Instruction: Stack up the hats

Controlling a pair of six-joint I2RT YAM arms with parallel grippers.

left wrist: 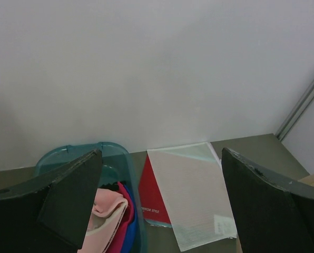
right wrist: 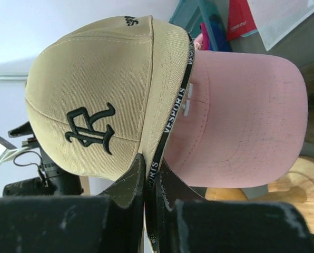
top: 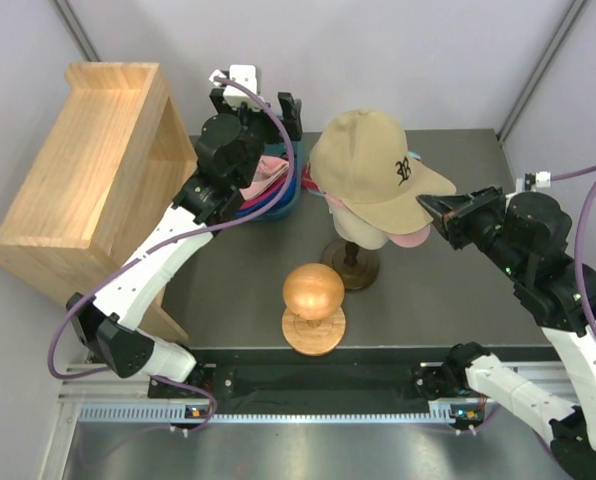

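Note:
A tan cap with a black embroidered letter [top: 373,165] sits over a light pink cap [top: 410,238] on the cream mannequin head [top: 363,232]. My right gripper [top: 430,212] is shut on the tan cap's brim. The right wrist view shows the jaws [right wrist: 151,168] pinching the brim edge of the tan cap [right wrist: 94,95], with the pink cap's brim [right wrist: 241,121] beside it. My left gripper [top: 258,108] is open and empty above a teal bin [top: 278,212]. In the left wrist view the gripper [left wrist: 161,158] hangs over the bin [left wrist: 67,153], which holds pink [left wrist: 107,216], magenta [left wrist: 123,221] and blue [left wrist: 131,232] cloths.
A wooden shelf unit [top: 88,170] stands at the left. A wooden ball on a stand [top: 313,295] is at the front centre, near the mannequin's dark base [top: 350,265]. A red and white sheet [left wrist: 188,195] lies right of the bin.

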